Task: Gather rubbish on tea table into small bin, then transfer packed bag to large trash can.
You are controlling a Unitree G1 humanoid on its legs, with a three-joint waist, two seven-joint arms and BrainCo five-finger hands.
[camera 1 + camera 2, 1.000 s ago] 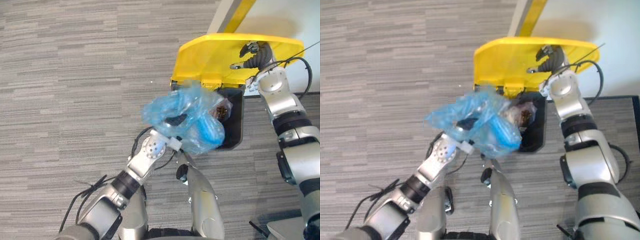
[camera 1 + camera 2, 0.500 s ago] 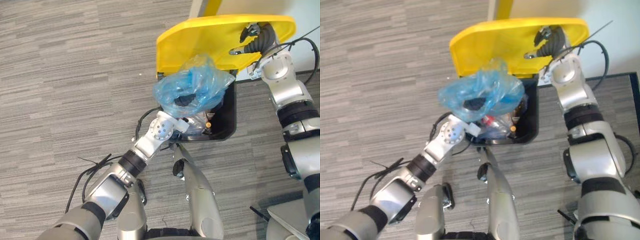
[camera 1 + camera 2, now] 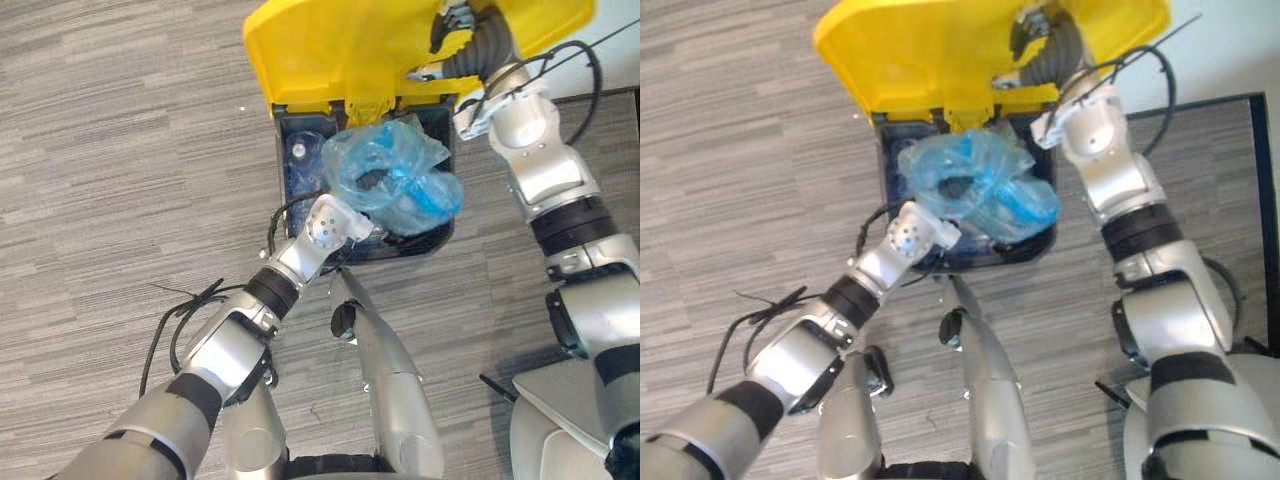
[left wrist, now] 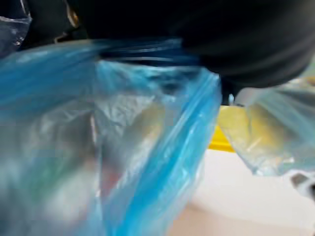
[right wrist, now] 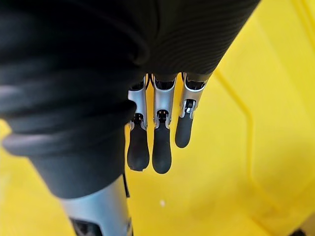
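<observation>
- Grey striped carpet floor [image 3: 120, 150] all round the work area.
- Black can [image 3: 290, 180] with a square mouth stands on the floor ahead of the robot. Its yellow lid [image 3: 330, 50] is swung up and back on the hinge.
- Right hand [image 5: 162, 132]: fingers straight, dark tips against the lid's inner face or just off it. It is released and grasps nothing; judged to be propping the lid open.
- Bag [image 3: 395, 180]: thin blue translucent film, crumpled and bulging, with soft lumps inside. It sits directly over the can's mouth, toward the right half, with the hinge just beyond it.
- Left hand [image 4: 246, 44] comes in from the near-left rim into the bag's bunched film. The fingers are closed in the film and grip the bag. The bag hangs from that hand, which suggests it is carried.
- Key relation: the bag lies past the left wrist, away from the robot and within the rim's outline, so the drop path is straight down.
- Its bottom is probably about level with the rim; the view is poor on this.
- The bag's long axis runs roughly across the mouth, left to right. It looks narrower than the opening, so it should fit without turning.
- The left hand is the nearer one; the right is occupied on the lid.
- Handling: the film is slack and may cling to the fingers on release. The can and lid are rigid, smooth plastic.
</observation>
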